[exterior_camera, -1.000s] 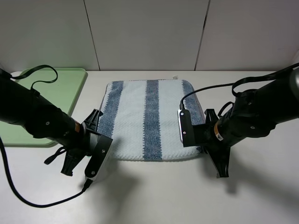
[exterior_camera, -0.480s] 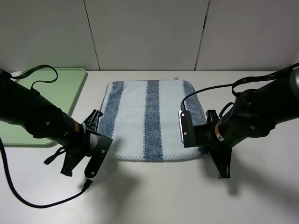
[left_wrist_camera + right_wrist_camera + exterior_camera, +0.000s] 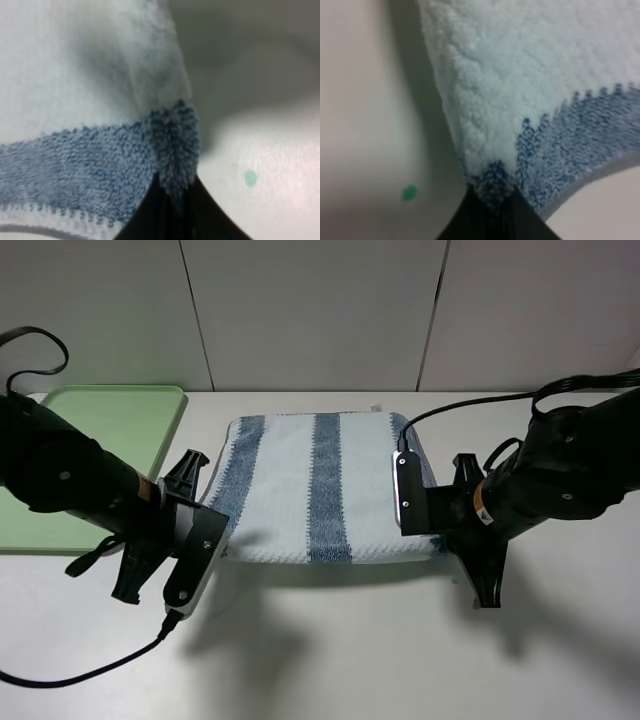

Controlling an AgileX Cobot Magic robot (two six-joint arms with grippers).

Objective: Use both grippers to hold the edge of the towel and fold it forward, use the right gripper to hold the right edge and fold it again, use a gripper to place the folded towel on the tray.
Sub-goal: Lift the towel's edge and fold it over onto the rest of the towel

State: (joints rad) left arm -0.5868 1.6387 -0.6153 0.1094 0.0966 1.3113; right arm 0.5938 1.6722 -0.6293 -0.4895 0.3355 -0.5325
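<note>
The towel [image 3: 315,480], pale blue with dark blue stripes, lies spread on the white table, and its near edge is lifted off the surface. My left gripper [image 3: 212,540] is shut on the towel's near left corner [image 3: 172,142]. My right gripper [image 3: 432,538] is shut on the near right corner [image 3: 492,182]. Both wrist views show dark fingertips pinching the fluffy blue corner fabric. The green tray [image 3: 120,430] sits at the far left of the table, partly behind my left arm.
A white wall panel stands behind the table. Black cables trail from both arms over the tabletop [image 3: 330,660]. A small green dot marks the table [image 3: 409,193] near the right corner of the towel.
Both grippers have risen with the towel's near corners, lifting the near edge off the table and drawing it slightly away from the table's front.
</note>
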